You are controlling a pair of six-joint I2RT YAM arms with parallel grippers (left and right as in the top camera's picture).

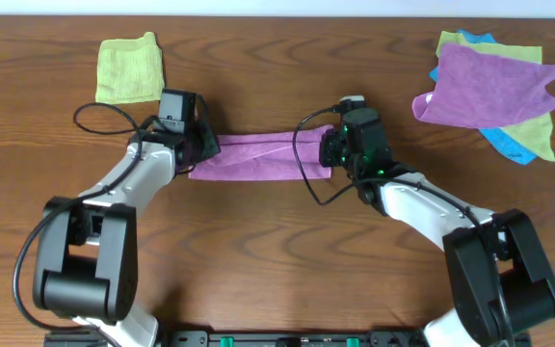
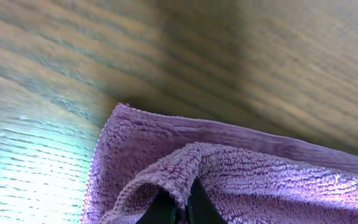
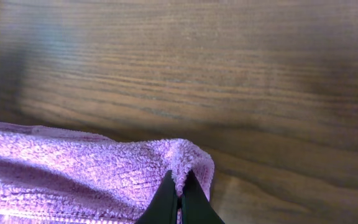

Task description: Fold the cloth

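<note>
Overhead, starting at 10 o'clock, a folded lime-green cloth (image 1: 129, 69) lies alone on the surface (image 1: 277, 260), well apart from the work. It looks like a piece already set aside.

At the centre, the lilac cloth (image 1: 258, 156) lies as a long doubled band running from 9 to 3 o'clock. The left fingers (image 1: 198, 146) are at its 9 o'clock end and the right fingers (image 1: 331, 149) at its 3 o'clock end. Each wrist view shows its pair pressed together, pinching a raised ridge of terry at the cloth's edge. Gripping both ends at once probably holds the band straight and its edges level, so the next fold can be carried over evenly.

At 2 o'clock sits a loose pile: a second purple cloth (image 1: 489, 87) on top, with a blue cloth (image 1: 502, 143) and another lime-green piece (image 1: 540, 135) beneath it.

Counted, there are two arms and five cloths: two purple, two lime-green and one blue.
</note>
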